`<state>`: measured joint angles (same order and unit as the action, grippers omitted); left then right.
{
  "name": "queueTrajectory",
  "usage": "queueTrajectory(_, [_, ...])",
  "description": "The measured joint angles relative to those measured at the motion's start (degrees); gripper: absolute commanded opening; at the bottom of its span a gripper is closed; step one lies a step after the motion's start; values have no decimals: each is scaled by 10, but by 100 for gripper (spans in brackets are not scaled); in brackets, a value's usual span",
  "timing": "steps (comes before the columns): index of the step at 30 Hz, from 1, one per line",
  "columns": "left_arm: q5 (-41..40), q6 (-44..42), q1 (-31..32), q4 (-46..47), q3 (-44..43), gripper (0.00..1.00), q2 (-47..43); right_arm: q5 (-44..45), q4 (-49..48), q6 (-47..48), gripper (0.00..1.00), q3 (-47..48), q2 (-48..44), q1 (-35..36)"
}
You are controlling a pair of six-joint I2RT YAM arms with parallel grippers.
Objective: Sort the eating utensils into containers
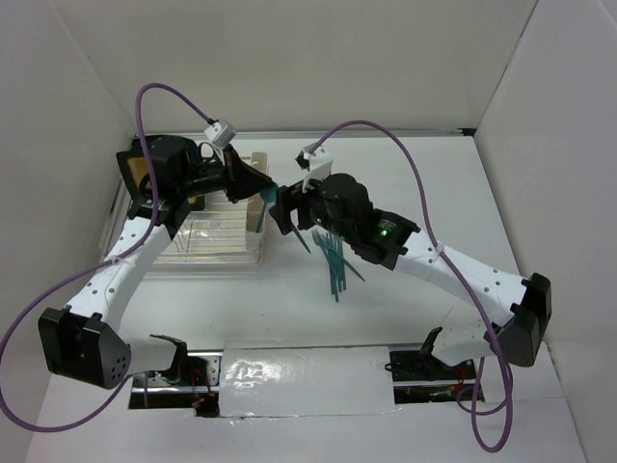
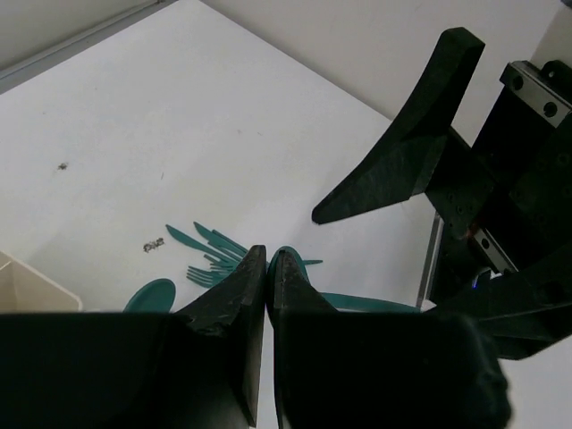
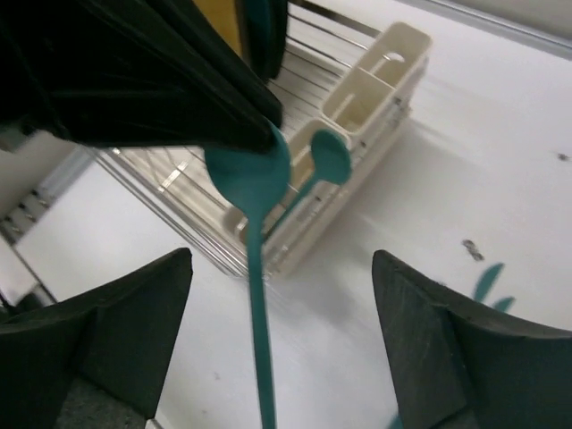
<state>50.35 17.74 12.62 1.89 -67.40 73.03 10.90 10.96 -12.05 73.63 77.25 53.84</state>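
While the left gripper (image 2: 268, 255) pinches the bowl of a slim teal plastic spoon (image 3: 251, 174), jaws nearly closed on it, the right gripper (image 3: 281, 264) gapes wide either side of the handle, not touching. Second teal spoon (image 3: 329, 154) stands in the cream-white plastic cutlery cups (image 3: 393, 52), right side of the wire dish rack (image 3: 170, 174), far left. Loose teal forks and knives (image 1: 334, 258) lie mid-table.
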Motion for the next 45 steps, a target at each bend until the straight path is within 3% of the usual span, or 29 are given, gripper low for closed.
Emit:
queueTrajectory(5, [-37, -61, 0, -28, -5, 0, -17, 31, 66, -42, 100, 0, -23, -14])
queueTrajectory(13, [-111, -221, 3, -64, -57, 0, -76, 112, 134, -120, 100, -70, -213, -74])
queueTrajectory(17, [-155, -317, 22, -58, -69, 0, -94, 138, 162, -143, 100, -94, -258, -90])
queueTrajectory(23, [-185, -463, 52, -60, -50, 0, -92, 151, 177, -161, 100, -122, -218, -110])
queueTrajectory(30, [-205, -549, 80, -111, -56, 0, -53, 157, 184, -183, 100, -178, -200, -137])
queueTrajectory(45, [-207, -565, 66, -196, -73, 0, -70, 80, 170, -170, 100, -181, -152, -252])
